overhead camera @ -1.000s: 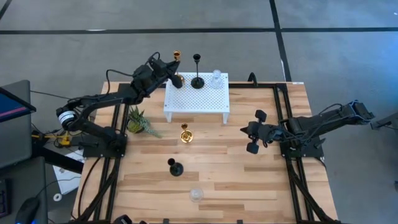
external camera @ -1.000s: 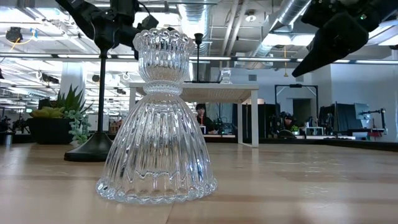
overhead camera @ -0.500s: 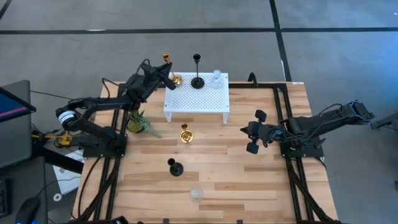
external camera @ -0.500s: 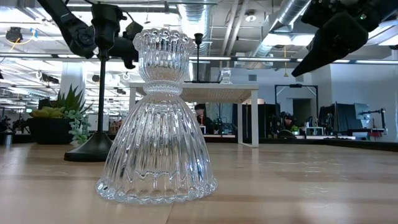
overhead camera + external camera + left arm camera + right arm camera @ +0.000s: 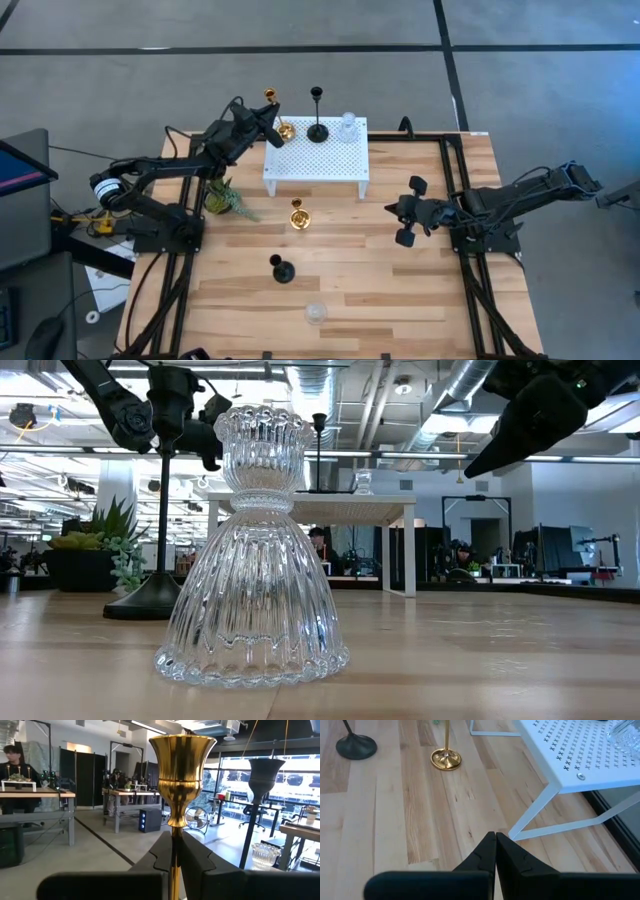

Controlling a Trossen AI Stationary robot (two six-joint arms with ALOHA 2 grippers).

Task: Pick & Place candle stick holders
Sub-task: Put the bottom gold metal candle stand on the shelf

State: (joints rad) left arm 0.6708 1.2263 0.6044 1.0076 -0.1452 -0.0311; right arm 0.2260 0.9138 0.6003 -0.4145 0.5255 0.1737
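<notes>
My left gripper [image 5: 266, 128] is at the far left corner of the white perforated stand [image 5: 315, 160], shut on a gold candle stick holder [image 5: 270, 98]; its cup [image 5: 181, 762] stands up in front of the wrist camera. A black holder [image 5: 317, 128] and a clear glass one [image 5: 347, 127] stand on the stand. On the table stand a gold holder [image 5: 297, 215], a black one [image 5: 283, 270] and a clear glass one [image 5: 316, 313], each on its round base. My right gripper [image 5: 402, 222] hovers shut over the table's right half, touching nothing. My left gripper pinches the gold holder's thin stem [image 5: 173, 847] below the cup between its two fingers [image 5: 196, 860]. The fingers come about level from the table's left side and lie across the stem. The base [image 5: 285, 129] shows over the stand's far left corner; whether it rests there I cannot tell.
A small green plant [image 5: 225, 197] stands at the table's left, close under my left arm. The stand's legs [image 5: 535, 805] reach down to the wood ahead of my right gripper. Bare wood lies between the stand and the table's near edge, around the three standing holders.
My left gripper has drawn back toward the table's left edge and sunk a little, still shut on the gold holder. The holder's cup has swung left while its base stayed by the stand's far left corner. In the last half second the cup moved slightly back to the right with my left gripper.
</notes>
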